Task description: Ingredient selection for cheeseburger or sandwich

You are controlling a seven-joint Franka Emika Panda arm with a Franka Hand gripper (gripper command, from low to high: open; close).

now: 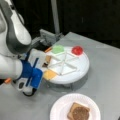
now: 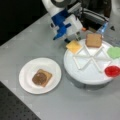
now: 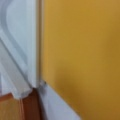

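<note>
In a front view the pincer (image 1: 37, 75) is low at the edge of the white divided tray (image 1: 82, 71), just beside the yellow cheese square (image 1: 50, 74). Its fingers are apart. Behind the pincer a toast square (image 1: 48, 59) lies partly hidden by the arm. Farther across the tray are the green leafy piece (image 1: 58, 49) and the red disc (image 1: 77, 50). Well apart from the pincer, a white paper plate (image 1: 60, 107) on the grey surface (image 1: 105, 75) holds toast with the dark patty (image 1: 80, 113) on top.

In a front view the pincer (image 2: 71, 40) touches or nearly touches the cheese square (image 2: 74, 46); the plate (image 2: 27, 72) carries the toast and patty (image 2: 40, 78).

In the wrist view the cheese (image 3: 82, 55) fills most of the picture, beside a white tray wall (image 3: 22, 50).
</note>
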